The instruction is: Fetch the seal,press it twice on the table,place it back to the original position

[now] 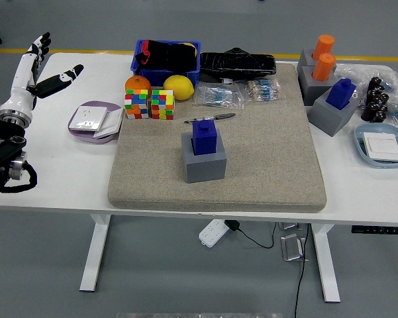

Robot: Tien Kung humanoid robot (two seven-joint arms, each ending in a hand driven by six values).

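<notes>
A blue seal (204,136) stands upright in its grey block holder (204,163) in the middle of the grey felt mat (265,165). My left hand (45,69) is raised over the table's far left edge, far from the seal, with its white-and-black fingers (32,59) spread and holding nothing. My right arm is out of view.
A second blue seal (341,93) in a grey holder and two orange seals (323,58) stand at the back right. Two puzzle cubes (149,104), an orange (138,83), a lemon (179,87), a blue bin (166,58), a pen (210,118) and a purple dish (93,121) lie left of centre. A blue tray (382,146) sits right.
</notes>
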